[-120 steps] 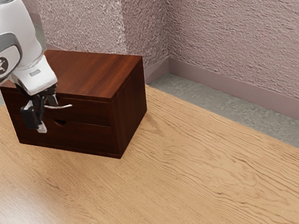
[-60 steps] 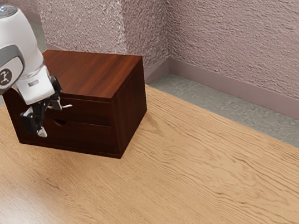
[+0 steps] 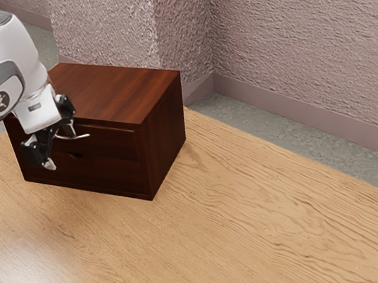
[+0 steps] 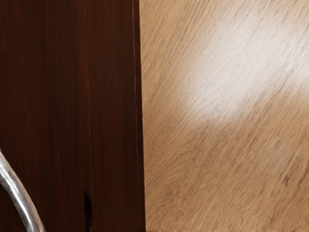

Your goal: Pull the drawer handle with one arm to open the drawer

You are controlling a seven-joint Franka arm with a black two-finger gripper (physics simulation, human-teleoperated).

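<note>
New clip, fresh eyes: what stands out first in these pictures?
A dark wooden cabinet sits on the pale wooden table toward the exterior view's left, in front of the pink textured walls. A white arm hangs at the cabinet's front, with its black end effector right beside the silver handle.

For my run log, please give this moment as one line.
gripper: at metal drawer handle | grip: unclear | drawer: looks slightly open | cabinet: on wooden table
</note>
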